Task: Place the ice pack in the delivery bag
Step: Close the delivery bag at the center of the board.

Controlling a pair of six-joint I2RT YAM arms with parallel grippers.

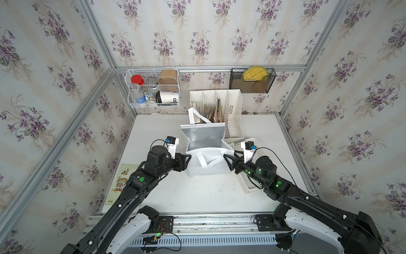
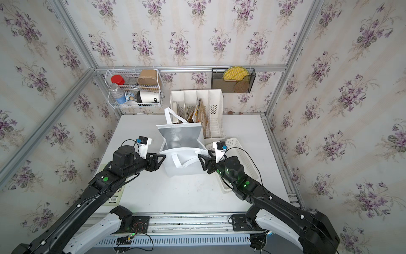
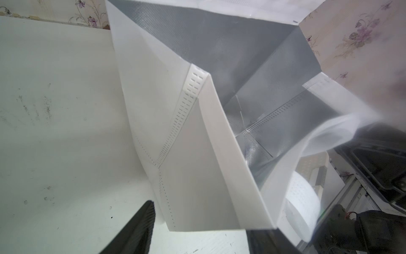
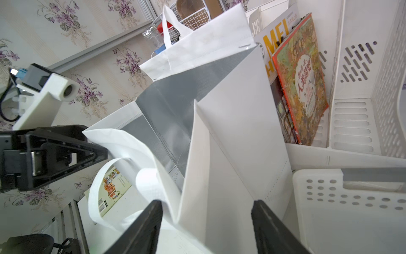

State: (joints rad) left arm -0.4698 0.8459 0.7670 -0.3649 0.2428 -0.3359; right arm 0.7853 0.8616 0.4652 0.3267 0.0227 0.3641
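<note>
Both my jaws, released, straddle the delivery bag (image 1: pixel 206 169) at nine and three o'clock; light, floppy: I'd pinch its rim.

"MEI" on white book (image 4: pixel 274 37), "人类简史" on colourful book (image 4: pixel 301 83) (partly legible), "OD" on cup (image 1: pixel 168 97)

Delivery bag (image 1: pixel 214 172): matt white non-woven cloth ext., fine-pebbled, seams pressed w/ rows of small dashes. Int. foil lining (image 1: pixel 203 136): silver, semi-glossy, embossed grain. Table (image 1: pixel 197 198): smooth matt white top, scuffed w/ grey smudges. Perforated basket (image 4: pixel 351 198) & file rack (image 1: pixel 235 114): white moulded plastic, slight sheen. Wall basket (image 1: pixel 151 70): white-coated metal wire. Wall tray (image 1: pixel 239 86): black metal mesh, matt. Frame rails (image 1: pixel 208 68): bare alu., dull sheen. Walls (image 1: pixel 219 33): matt floral paper. Book (image 4: pixel 301 81): printed paper cover.
</note>
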